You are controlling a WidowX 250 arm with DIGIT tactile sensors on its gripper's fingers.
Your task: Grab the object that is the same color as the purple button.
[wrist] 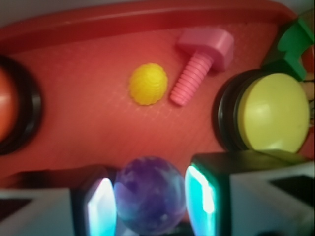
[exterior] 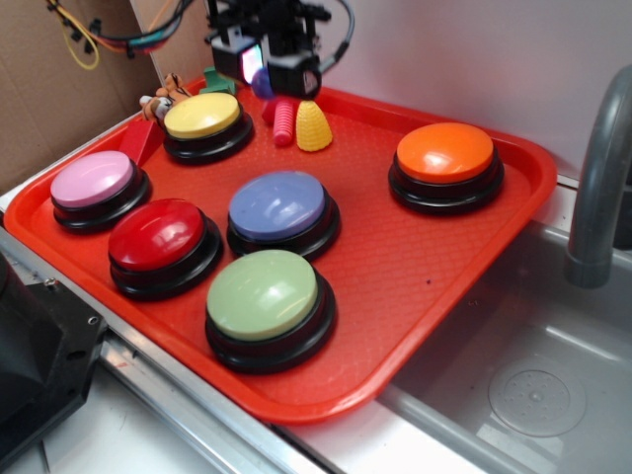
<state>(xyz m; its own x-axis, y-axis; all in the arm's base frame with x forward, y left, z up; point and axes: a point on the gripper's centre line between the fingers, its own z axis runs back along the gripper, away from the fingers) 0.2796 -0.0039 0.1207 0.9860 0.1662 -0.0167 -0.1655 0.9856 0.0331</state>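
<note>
On the red plastic tray point(exterior: 464, 247) sit 6 large domed push buttons on black bases. Going left to right in the exterior view: the pale pink button point(exterior: 94, 180) at about 9 o'clock of the tray, the red button point(exterior: 158, 235) just beside it toward 7 o'clock, the yellow button point(exterior: 202, 116) at 11 o'clock, the pale green button point(exterior: 263, 294) at 6 o'clock, the periwinkle purple button point(exterior: 277, 205) near the tray's centre, and the orange button point(exterior: 445, 153) at 2 o'clock, well apart from the rest.

At 12 o'clock of the tray hangs the black gripper point(exterior: 265, 71), its 2 fingers lit pale blue on their inner faces. Between them sits the small glossy dark-purple ball point(wrist: 149, 194). In the wrist view the ball fills the gap, with a glowing pad point(wrist: 102, 206) close against its left side and the other against its right, so the fingers are clamped on the ball. The ball is lifted off the tray.

Just below the gripper in the exterior view lie the ridged pink screw toy point(exterior: 283, 120) and the yellow corn-shaped toy point(exterior: 313, 126), side by side and touching or nearly so. A green block point(wrist: 295, 46) shows at the tray's edge behind the yellow button.
</note>
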